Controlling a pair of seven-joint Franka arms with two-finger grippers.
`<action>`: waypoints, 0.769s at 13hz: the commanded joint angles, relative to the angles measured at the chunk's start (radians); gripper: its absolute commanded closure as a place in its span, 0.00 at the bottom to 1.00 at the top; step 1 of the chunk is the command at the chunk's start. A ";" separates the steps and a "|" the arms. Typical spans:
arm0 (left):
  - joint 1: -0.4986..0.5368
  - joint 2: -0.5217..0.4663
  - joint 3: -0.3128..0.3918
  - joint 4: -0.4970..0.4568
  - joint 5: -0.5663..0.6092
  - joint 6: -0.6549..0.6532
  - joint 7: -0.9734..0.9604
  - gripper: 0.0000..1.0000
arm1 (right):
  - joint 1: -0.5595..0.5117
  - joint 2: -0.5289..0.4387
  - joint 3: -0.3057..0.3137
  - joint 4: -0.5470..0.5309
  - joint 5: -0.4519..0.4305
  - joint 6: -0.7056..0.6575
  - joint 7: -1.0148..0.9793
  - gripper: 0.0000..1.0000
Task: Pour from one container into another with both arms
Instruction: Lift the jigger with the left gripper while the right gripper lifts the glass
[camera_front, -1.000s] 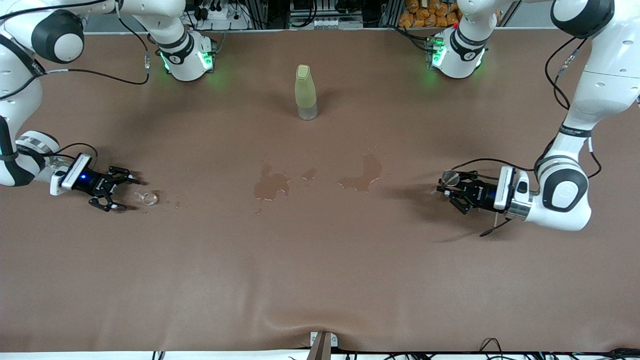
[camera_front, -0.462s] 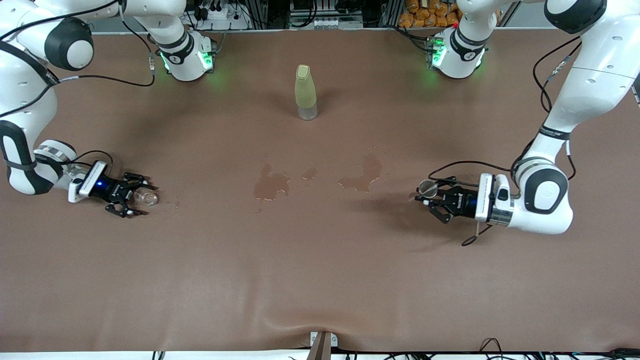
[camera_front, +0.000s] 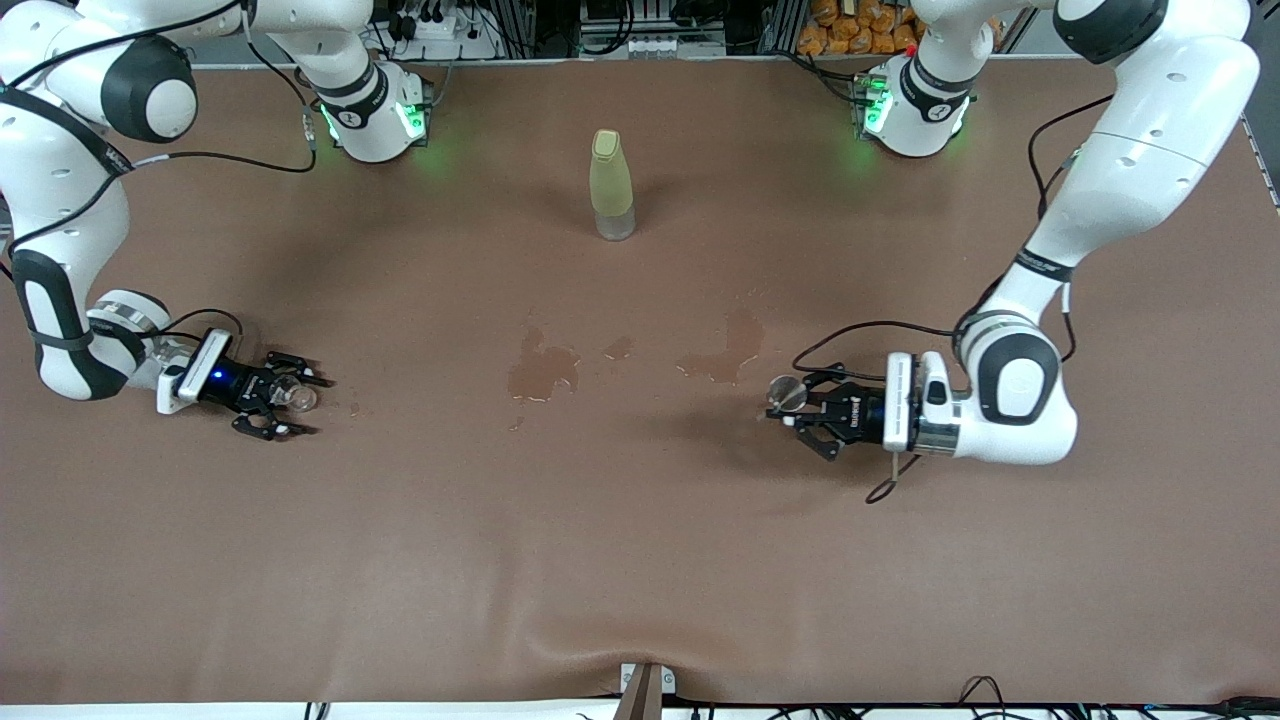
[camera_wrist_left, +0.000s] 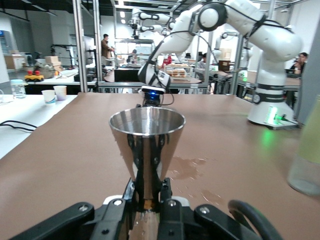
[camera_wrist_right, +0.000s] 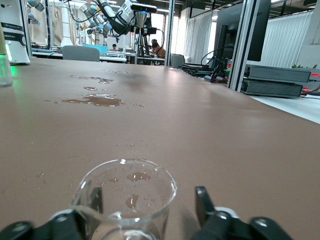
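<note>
A small clear glass beaker (camera_front: 298, 398) (camera_wrist_right: 125, 205) stands on the brown table toward the right arm's end. My right gripper (camera_front: 303, 405) (camera_wrist_right: 148, 200) is low at the table, open, with one finger on each side of the beaker. One finger (camera_wrist_right: 204, 202) stands a little off the glass. My left gripper (camera_front: 792, 405) (camera_wrist_left: 148, 192) is shut on the narrow foot of a shiny steel cone cup (camera_front: 787, 392) (camera_wrist_left: 146, 127). It holds the cup mouth-up over the table, beside a wet patch.
A yellow-green bottle (camera_front: 611, 185) (camera_wrist_left: 307, 150) stands upright mid-table, farther from the front camera than both grippers. Two wet patches (camera_front: 543, 370) (camera_front: 722, 355) lie between the grippers. Water drops lie near the beaker. The cloth wrinkles at the table's front edge (camera_front: 640, 650).
My left arm has carried the steel cup toward the table's middle. My right gripper has slid forward around the beaker, and its fingers have narrowed.
</note>
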 joint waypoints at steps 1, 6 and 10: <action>-0.084 -0.013 0.004 -0.002 -0.096 0.085 -0.003 1.00 | 0.000 0.017 -0.004 -0.024 0.032 -0.004 -0.334 0.62; -0.242 0.001 0.012 -0.002 -0.231 0.229 -0.003 1.00 | 0.006 0.008 -0.004 -0.023 0.030 -0.015 -0.316 1.00; -0.316 0.013 0.012 0.013 -0.285 0.320 -0.013 1.00 | 0.031 -0.041 -0.006 -0.017 0.017 -0.067 -0.129 1.00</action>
